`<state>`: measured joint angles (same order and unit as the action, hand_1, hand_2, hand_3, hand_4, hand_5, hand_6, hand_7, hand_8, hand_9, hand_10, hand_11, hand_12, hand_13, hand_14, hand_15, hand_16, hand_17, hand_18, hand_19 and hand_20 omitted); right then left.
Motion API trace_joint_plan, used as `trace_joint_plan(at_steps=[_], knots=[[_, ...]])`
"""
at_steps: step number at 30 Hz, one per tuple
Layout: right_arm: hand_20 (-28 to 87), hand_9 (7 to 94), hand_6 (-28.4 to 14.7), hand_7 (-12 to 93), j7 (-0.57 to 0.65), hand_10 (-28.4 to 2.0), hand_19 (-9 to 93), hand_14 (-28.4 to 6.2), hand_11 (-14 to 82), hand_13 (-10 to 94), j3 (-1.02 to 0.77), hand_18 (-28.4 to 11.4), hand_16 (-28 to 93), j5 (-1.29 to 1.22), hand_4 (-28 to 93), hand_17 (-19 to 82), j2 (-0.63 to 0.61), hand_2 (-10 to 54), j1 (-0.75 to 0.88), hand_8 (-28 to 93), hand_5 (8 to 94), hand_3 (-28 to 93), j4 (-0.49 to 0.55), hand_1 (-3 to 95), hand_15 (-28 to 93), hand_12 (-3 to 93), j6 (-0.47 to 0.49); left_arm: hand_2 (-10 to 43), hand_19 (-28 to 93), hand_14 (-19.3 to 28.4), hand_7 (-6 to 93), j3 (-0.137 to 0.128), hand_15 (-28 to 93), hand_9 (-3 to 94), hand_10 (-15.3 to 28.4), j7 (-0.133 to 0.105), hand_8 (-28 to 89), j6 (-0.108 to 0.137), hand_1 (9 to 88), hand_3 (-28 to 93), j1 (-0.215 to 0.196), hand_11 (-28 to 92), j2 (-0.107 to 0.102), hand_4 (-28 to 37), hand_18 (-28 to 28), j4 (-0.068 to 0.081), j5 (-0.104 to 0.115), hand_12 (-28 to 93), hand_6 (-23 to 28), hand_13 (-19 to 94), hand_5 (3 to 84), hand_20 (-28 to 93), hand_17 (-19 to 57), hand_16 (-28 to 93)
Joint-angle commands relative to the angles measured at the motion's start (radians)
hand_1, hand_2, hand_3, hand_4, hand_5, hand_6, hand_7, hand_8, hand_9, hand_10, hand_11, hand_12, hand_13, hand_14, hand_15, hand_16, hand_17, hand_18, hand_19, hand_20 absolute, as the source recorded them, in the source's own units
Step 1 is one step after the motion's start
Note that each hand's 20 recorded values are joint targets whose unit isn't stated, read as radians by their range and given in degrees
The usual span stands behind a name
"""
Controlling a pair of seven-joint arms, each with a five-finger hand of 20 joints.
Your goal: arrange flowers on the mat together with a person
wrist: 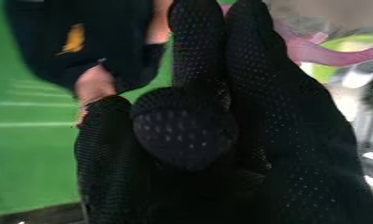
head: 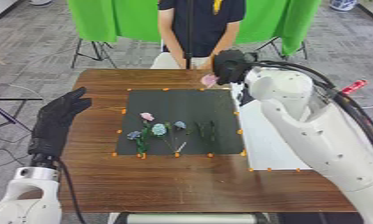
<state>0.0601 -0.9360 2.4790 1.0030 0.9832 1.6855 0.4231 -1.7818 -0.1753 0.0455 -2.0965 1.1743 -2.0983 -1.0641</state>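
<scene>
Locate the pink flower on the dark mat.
In the head view, the pink flower lies on the left part of the dark mat, just beyond the largest blue flower and slightly to its left.

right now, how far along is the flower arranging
Blue flowers, a pink bloom and green sprigs already lie on the dark mat. The right hand holds another pink flower by the mat's far edge. Setting that one down seems to be left.

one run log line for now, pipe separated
right hand: holding pink flower by mat's far right corner | left hand: open, left of mat | on mat: blue blooms, another pink one
</scene>
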Motion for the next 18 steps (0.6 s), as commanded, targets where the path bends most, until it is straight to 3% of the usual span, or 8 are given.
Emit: trace_joint_plan(at_steps=[1, 8, 11, 15, 17, 18], knots=[[33, 93.7, -0.8, 20, -0.02, -10.4, 93, -0.2, 27.2, 94, 0.043, -5.7, 15, 0.034, -24, 77, 0.06, -9.5, 0.039, 7, 83.0, 51, -0.016, 66.1, 62, 20.6, 0.045, 5.3, 6, 17.3, 10.1, 0.018, 15, 44.5, 14.1, 0.015, -5, -0.014, 24.6, 62, 0.009, 20, 0.009, -24.7, 12.5, 0.006, 0.024, 16, 4.8, 32, 46.9, 15, 1.3, 5], [33, 93.7, 0.0, 20, -0.03, -10.3, 93, -0.2, 26.6, 94, 0.046, -5.8, 16, 0.045, -23, 76, 0.063, -9.5, 0.072, 7, 81.6, 52, -0.013, 65.3, 62, 20.8, 0.075, 5.1, 6, 17.2, 9.7, 0.01, 14, 44.4, 14.1, 0.02, -5, -0.013, 24.6, 61, 0.0, 20, 0.013, -24.7, 12.3, 0.002, 0.03, 16, 4.9, 31, 46.7, 15, 1.4, 5], [33, 93.7, 0.0, 19, -0.03, -10.5, 93, -0.2, 26.2, 94, 0.048, -5.9, 16, 0.049, -23, 76, 0.058, -9.5, 0.084, 6, 81.1, 52, -0.015, 64.7, 62, 21.0, 0.074, 5.1, 6, 17.1, 9.7, 0.016, 14, 44.3, 14.1, 0.022, -5, -0.02, 24.6, 61, 0.006, 20, 0.014, -24.5, 12.3, 0.003, 0.063, 16, 4.9, 31, 46.7, 15, 1.3, 5], [33, 93.7, -0.1, 19, -0.026, -10.9, 93, -0.3, 25.6, 94, 0.042, -6.0, 16, 0.049, -23, 76, 0.059, -9.5, 0.099, 6, 80.1, 53, -0.022, 63.5, 62, 20.7, 0.081, 5.2, 6, 17.1, 9.5, 0.016, 14, 44.3, 14.1, 0.025, -5, -0.021, 24.7, 61, 0.008, 20, 0.015, -24.4, 12.2, 0.002, 0.064, 16, 5.0, 31, 46.6, 15, 1.3, 5], [33, 93.7, -0.2, 19, -0.028, -10.9, 93, -0.4, 25.4, 94, 0.043, -6.0, 16, 0.052, -24, 76, 0.057, -9.5, 0.105, 5, 79.7, 53, -0.026, 63.2, 62, 20.6, 0.069, 5.1, 6, 17.1, 9.5, 0.012, 14, 44.2, 14.1, 0.032, -5, -0.026, 24.7, 61, 0.008, 20, 0.026, -24.3, 12.2, -0.003, 0.085, 16, 5.0, 31, 46.6, 15, 1.3, 5], [33, 93.7, -0.2, 19, -0.025, -10.9, 93, -0.4, 25.3, 94, 0.042, -6.0, 16, 0.052, -23, 76, 0.056, -9.5, 0.107, 5, 79.5, 53, -0.027, 62.9, 62, 20.7, 0.071, 5.1, 6, 17.1, 9.4, 0.011, 14, 44.2, 14.1, 0.031, -5, -0.024, 24.7, 61, 0.007, 20, 0.023, -24.3, 12.2, -0.005, 0.08, 16, 5.0, 31, 46.6, 15, 1.3, 5]])
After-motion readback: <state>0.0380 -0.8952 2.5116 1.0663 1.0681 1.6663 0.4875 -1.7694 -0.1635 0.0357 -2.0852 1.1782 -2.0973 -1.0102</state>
